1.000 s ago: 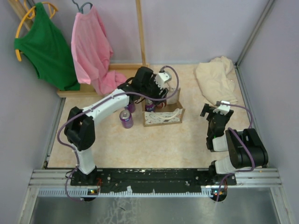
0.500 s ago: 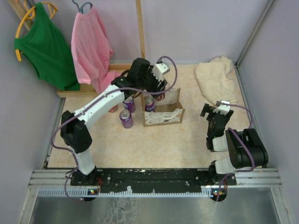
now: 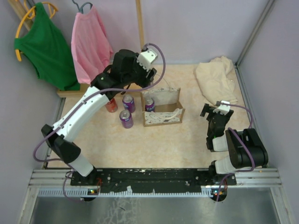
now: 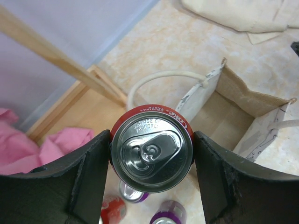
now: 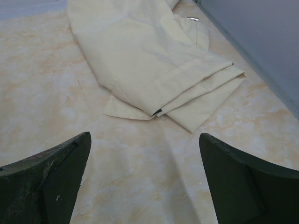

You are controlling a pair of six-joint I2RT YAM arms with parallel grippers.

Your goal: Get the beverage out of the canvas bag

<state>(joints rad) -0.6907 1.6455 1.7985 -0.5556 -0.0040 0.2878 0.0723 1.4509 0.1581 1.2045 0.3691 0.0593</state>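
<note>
Red can [image 4: 152, 154] in left gripper [image 4: 152, 140], outside canvas bag [image 4: 240, 95]

Canvas bag [image 3: 163, 114] at frame centre on desk [image 3: 154, 144]. Cluster of cans [image 3: 125, 119] just left of bag. Beverage can [image 4: 152, 156] in left gripper [image 3: 148, 78], above bag's upper-left corner. Cloth [image 3: 216, 78] upper right.

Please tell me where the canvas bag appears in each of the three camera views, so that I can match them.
Top external: the canvas bag stands near the middle of the picture.
Left wrist: the bag is in the right half, its open top visible, right of the red can.
Right wrist: not in it.
Shared landmark: the cream cloth, upper right in top external, top right in left wrist, upper centre in right wrist.
</note>
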